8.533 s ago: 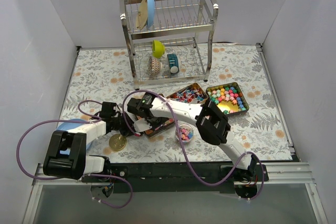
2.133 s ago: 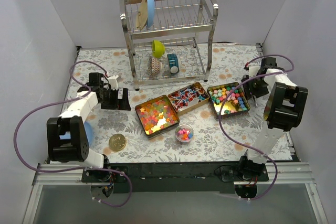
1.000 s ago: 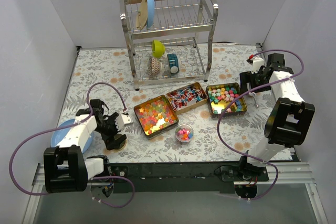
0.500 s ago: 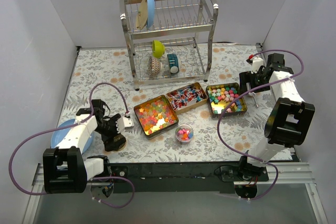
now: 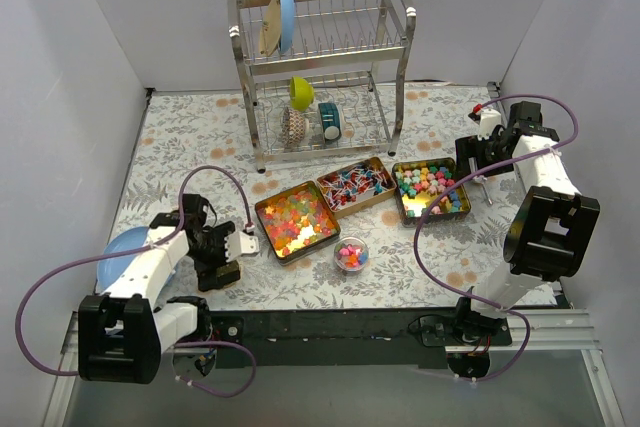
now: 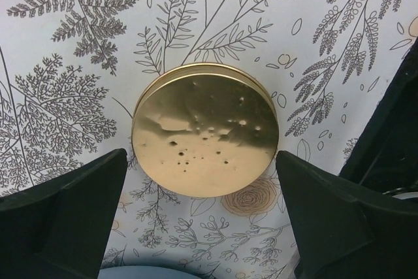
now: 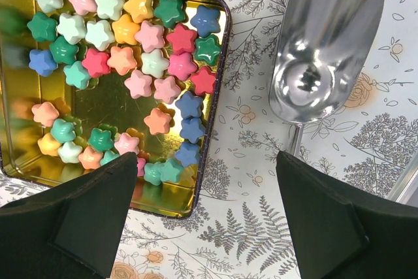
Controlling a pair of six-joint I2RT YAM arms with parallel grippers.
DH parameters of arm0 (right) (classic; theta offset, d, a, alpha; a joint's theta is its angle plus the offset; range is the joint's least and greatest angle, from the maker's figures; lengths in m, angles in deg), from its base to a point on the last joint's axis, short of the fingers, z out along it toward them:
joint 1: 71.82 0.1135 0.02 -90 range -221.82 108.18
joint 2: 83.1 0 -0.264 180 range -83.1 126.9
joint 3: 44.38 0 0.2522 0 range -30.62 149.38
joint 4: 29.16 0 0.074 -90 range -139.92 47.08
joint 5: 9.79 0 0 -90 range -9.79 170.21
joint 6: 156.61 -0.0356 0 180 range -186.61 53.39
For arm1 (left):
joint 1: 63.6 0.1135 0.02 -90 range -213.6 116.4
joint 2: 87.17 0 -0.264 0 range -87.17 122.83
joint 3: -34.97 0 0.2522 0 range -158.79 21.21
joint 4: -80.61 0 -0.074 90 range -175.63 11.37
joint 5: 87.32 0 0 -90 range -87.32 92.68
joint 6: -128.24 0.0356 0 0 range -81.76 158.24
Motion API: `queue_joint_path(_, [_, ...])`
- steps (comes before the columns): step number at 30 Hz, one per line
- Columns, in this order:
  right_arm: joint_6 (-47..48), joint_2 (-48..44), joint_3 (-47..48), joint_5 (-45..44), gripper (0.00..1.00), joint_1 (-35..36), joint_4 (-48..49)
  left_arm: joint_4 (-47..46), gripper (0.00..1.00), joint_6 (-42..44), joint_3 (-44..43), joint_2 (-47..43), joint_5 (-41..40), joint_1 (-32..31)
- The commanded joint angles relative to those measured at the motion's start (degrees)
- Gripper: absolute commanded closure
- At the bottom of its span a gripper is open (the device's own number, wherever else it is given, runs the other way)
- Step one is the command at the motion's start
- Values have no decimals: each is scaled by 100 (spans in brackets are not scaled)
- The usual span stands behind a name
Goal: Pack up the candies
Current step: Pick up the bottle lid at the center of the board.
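The candies lie in three open gold tins: orange-yellow gummies (image 5: 297,220), red and blue wrapped pieces (image 5: 355,183) and coloured star sweets (image 5: 432,187) (image 7: 153,63). More candies fill a small clear bowl (image 5: 351,253). My left gripper (image 5: 225,259) (image 6: 202,217) hangs open over a flat gold disc (image 6: 206,138), one finger on each side, apart from it. My right gripper (image 5: 478,159) (image 7: 206,220) is open and empty above the right edge of the star tin (image 7: 104,106), with a metal scoop (image 7: 326,37) lying on the cloth just right of it.
A metal dish rack (image 5: 320,67) with a blue plate, a yellow cup and small items stands at the back. Another blue plate (image 5: 125,247) (image 6: 140,272) lies at the near left under my left arm. White walls close in both sides.
My left gripper has slid a little toward the near edge and now covers the gold disc in the top view. The right arm has moved to the right.
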Motion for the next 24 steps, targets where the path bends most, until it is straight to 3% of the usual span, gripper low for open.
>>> queue_joint_path(1, [25, -8, 56, 149, 6, -8, -29, -215, 2, 63, 52, -129, -100, -231])
queue_joint_path(9, [34, -34, 21, 105, 6, 1, -38, -513, 2, -771, -54, 486, -197, -872])
queue_joint_path(19, [69, -52, 29, 123, 8, 1, -55, -645, 2, -1079, 8, 128, -574, -1066])
queue_joint_path(24, [43, 27, 82, 219, 9, 9, -73, -487, 12, -1001, -141, -84, -479, -1066])
